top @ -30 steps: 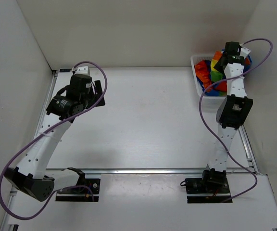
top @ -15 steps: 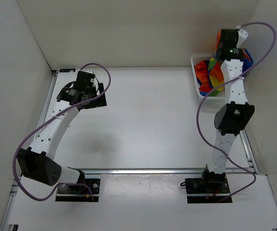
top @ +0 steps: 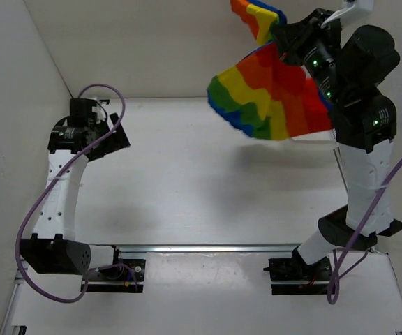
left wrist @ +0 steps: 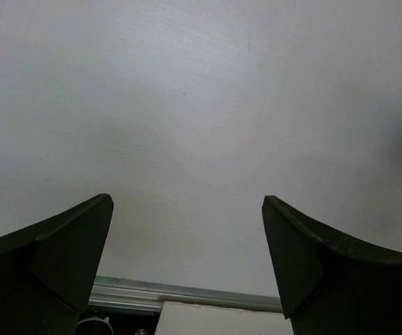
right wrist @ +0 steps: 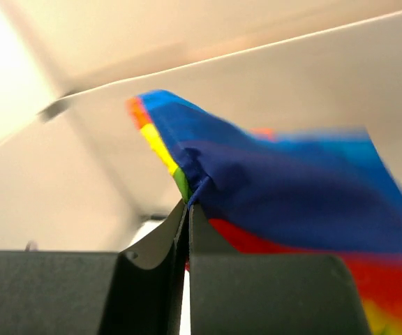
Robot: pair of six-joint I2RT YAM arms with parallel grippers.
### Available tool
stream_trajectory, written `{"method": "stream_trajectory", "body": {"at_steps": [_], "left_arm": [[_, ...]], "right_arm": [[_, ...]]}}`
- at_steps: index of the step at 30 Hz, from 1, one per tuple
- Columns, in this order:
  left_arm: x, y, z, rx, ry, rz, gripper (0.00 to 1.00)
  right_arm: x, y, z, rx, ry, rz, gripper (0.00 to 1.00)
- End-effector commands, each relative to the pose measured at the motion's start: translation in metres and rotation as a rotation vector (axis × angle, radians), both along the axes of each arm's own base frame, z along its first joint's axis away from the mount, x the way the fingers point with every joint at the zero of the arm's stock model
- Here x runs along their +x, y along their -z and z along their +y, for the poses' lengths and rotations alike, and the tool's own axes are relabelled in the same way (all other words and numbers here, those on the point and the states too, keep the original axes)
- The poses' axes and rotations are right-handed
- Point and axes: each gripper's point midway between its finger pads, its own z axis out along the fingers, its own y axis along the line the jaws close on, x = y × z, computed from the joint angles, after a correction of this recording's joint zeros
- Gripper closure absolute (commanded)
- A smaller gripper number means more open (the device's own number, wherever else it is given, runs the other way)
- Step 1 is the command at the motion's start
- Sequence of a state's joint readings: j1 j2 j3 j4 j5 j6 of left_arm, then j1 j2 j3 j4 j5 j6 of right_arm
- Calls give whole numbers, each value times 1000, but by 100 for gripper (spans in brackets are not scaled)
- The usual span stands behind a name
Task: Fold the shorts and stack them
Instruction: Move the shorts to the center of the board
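The rainbow-striped shorts (top: 274, 98) hang in the air high over the table's back right, spread like a fan. My right gripper (top: 289, 33) is shut on their upper edge. In the right wrist view the fingers (right wrist: 188, 209) pinch a fold of dark blue cloth (right wrist: 292, 188), with red and yellow stripes showing around it. My left gripper (top: 110, 136) stands open over the bare table at the far left, with nothing between its fingers (left wrist: 187, 202).
A sliver of the white basket's rim (top: 311, 139) shows under the hanging cloth; the rest is hidden behind the shorts and the right arm. An aluminium rail (top: 208, 248) runs along the near edge. White walls close in the left, back and right.
My right gripper shut on the shorts in the basket and lifted them high, up and to the left. The left arm swung back toward the left wall, still open.
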State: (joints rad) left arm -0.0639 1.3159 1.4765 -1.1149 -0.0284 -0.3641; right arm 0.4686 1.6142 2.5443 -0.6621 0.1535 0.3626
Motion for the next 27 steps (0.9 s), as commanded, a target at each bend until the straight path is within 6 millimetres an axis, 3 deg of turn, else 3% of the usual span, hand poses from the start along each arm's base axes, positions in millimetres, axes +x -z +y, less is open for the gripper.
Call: {"method": "stream_trajectory", "body": {"at_steps": [1, 3, 4, 7, 8, 9, 11, 12, 13, 14, 15, 17, 18, 19, 20, 21, 22, 23, 24, 27], "left_arm": [[-10, -46, 11, -57, -68, -106, 0], [-10, -57, 15, -86, -88, -136, 0], [-10, -57, 14, -93, -82, -136, 0], [-9, -59, 13, -118, -85, -152, 0], [-9, -56, 11, -125, -79, -143, 0], [-9, -52, 6, -145, -61, -136, 0], [-7, -42, 1, -170, -42, -108, 0], [-5, -40, -1, -178, -36, -98, 0], [-8, -31, -1, -173, -31, -73, 0], [-9, -26, 0, -165, -23, -62, 0], [-12, -25, -1, -165, -22, -63, 0], [-18, -12, 1, -159, -31, -28, 0], [-22, -9, -1, -168, -25, -22, 0], [-24, -7, -4, -178, -16, -27, 0], [-27, 6, -10, -206, 4, -4, 5], [-29, 15, -13, -221, 12, 17, 8], [-37, 32, -20, -252, 16, 50, 11], [-41, 44, -21, -262, 0, 81, 11], [-53, 66, -25, -297, -40, 146, 11], [-62, 100, -28, -341, -122, 237, 5]], "right_arm": [[-4, 31, 52, -60, -157, 59, 100], [-5, 55, 66, -84, -172, 126, 100], [5, 86, 74, -111, -173, 208, 100], [14, 145, 94, -124, -211, 368, 100], [27, 169, 107, -149, -225, 415, 94], [34, 188, 116, -171, -240, 458, 65], [49, 230, 129, -253, -245, 595, 26], [55, 241, 127, -272, -232, 641, 18], [69, 265, 126, -290, -201, 713, 11], [67, 263, 123, -296, -189, 721, 9], [69, 270, 116, -304, -144, 745, 9], [64, 265, 98, -293, -91, 734, 6], [67, 292, 90, -310, -53, 781, 6], [63, 298, 83, -319, -32, 787, 6], [54, 289, 70, -294, -19, 774, 9], [48, 322, 57, -326, 4, 845, 12], [41, 320, 46, -308, 20, 848, 24], [24, 343, 39, -327, 19, 908, 29], [16, 354, 34, -342, 21, 933, 40], [-14, 395, 20, -373, 28, 1038, 48]]}}
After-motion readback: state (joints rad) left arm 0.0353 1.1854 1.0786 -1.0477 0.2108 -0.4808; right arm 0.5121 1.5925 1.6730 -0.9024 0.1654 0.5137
